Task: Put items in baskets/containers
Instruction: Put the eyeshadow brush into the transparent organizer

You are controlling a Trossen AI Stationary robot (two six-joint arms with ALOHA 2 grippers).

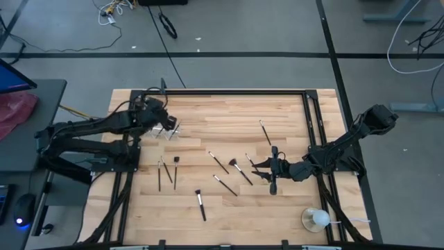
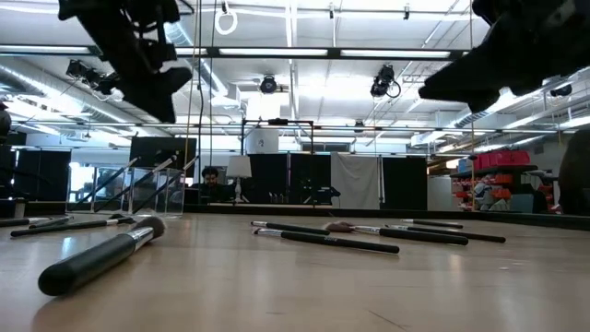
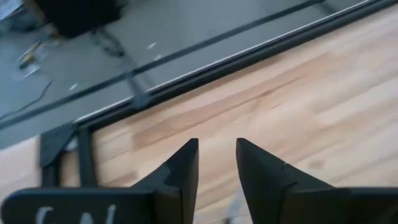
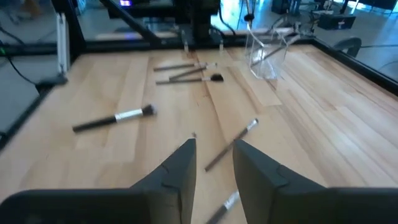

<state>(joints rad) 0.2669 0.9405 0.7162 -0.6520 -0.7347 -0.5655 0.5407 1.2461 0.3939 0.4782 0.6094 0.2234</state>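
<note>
The left hand (image 1: 168, 128) hovers just over the clear brush holder (image 1: 166, 129) at the far corner of the desk (image 1: 229, 111), its fingers a little apart with nothing between them, so a drop-off looks just finished. About ten brushes (image 1: 200, 205) lie loose across the desk. The right hand (image 1: 258, 169), fingers slightly parted and empty, hangs well above the nearest brush (image 4: 231, 145); next it should close on the other brush, farther back on the right.

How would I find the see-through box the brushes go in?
Look at the wooden table from above and go to its far left part, where the left arm's end effector hangs. The clear holder stands right beside it. It is the only see-through thing there; the loose brushes nearby are thin, dark and lying flat.
</note>
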